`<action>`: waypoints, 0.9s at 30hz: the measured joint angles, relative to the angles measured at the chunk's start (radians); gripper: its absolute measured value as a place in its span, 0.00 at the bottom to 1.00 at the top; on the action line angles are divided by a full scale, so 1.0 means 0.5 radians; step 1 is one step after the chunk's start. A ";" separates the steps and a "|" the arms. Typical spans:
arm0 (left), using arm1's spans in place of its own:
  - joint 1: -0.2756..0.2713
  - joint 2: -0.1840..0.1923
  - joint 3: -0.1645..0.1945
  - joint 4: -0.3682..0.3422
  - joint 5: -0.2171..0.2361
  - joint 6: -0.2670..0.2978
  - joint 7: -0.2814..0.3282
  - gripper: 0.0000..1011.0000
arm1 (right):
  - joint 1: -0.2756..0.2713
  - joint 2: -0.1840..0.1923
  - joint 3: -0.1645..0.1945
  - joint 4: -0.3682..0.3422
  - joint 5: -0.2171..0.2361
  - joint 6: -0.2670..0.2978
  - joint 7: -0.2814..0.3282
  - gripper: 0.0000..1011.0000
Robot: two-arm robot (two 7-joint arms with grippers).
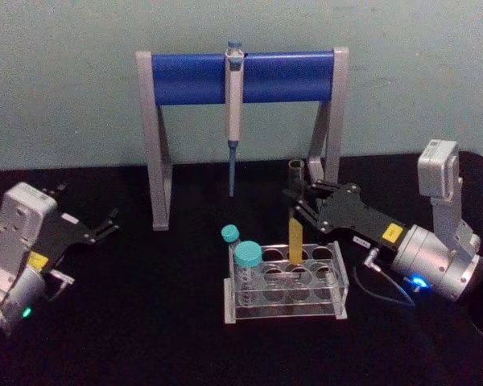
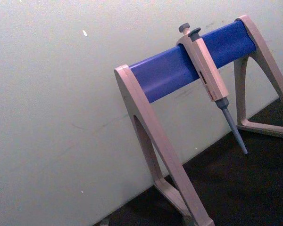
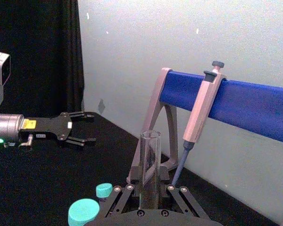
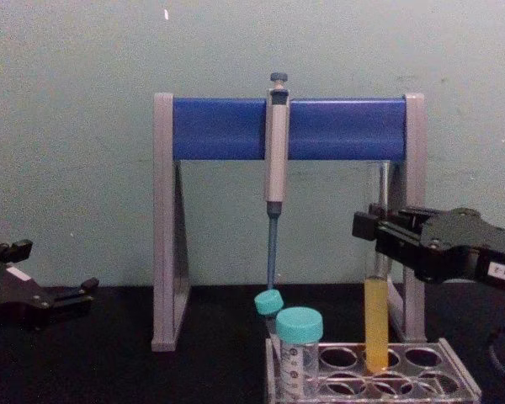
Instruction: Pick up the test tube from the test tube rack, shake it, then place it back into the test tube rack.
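- Nearest, at the centre of the black table [image 1: 145,342], sits the clear test tube rack [image 1: 286,308], with two teal-capped tubes [image 1: 247,256] standing at its left end.
- The test tube [image 1: 295,235] stands upright, its yellow-filled lower end inside a back-row hole of the rack.
- The right gripper [image 1: 298,195] reaches in from the right, clamped around the tube above the liquid.
- The left gripper [image 1: 109,223] hovers well apart on the left, fingers spread, holding nothing.
- Farthest back, a grey-blue pipette [image 1: 234,104] hangs from a blue-barred pipette stand [image 1: 193,78] against the pale wall.
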 joint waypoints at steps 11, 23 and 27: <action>0.000 0.000 0.000 0.000 0.000 0.000 0.000 0.99 | -0.013 0.006 -0.008 0.013 -0.013 0.016 0.008 0.23; 0.000 0.000 0.000 0.000 0.000 0.000 0.000 0.99 | -0.011 0.001 -0.015 0.049 -0.011 0.033 0.023 0.23; 0.000 0.000 0.000 0.000 0.000 0.000 0.000 0.99 | -0.005 -0.002 -0.022 0.063 -0.012 0.042 0.027 0.23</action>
